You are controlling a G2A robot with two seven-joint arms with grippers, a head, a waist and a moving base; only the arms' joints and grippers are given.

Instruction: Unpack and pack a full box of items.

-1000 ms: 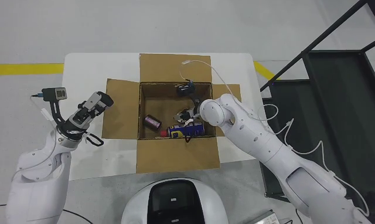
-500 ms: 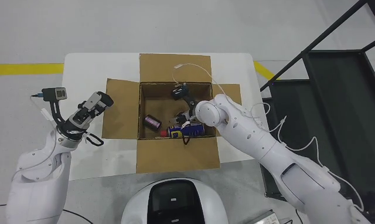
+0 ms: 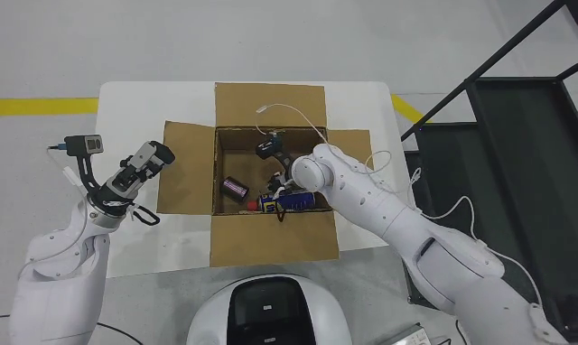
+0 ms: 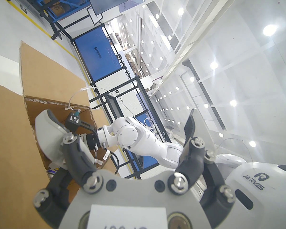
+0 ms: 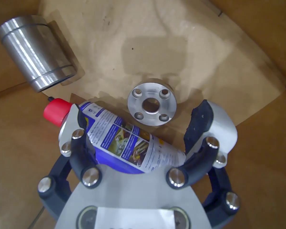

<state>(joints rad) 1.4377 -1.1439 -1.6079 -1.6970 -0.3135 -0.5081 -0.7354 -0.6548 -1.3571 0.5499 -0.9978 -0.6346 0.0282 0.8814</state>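
Right arm (image 3: 307, 172) slid leftward in box (image 3: 271, 103); both jaws gape, right's over spray can (image 5: 131, 144)

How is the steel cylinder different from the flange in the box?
The cylinder is long and lies on its side; the flange is a flat disc, face up. The cylinder's wall is plain with two grooves; the flange has a centre hole and four small ones around it. Both are bare silver metal and rest on the box floor.
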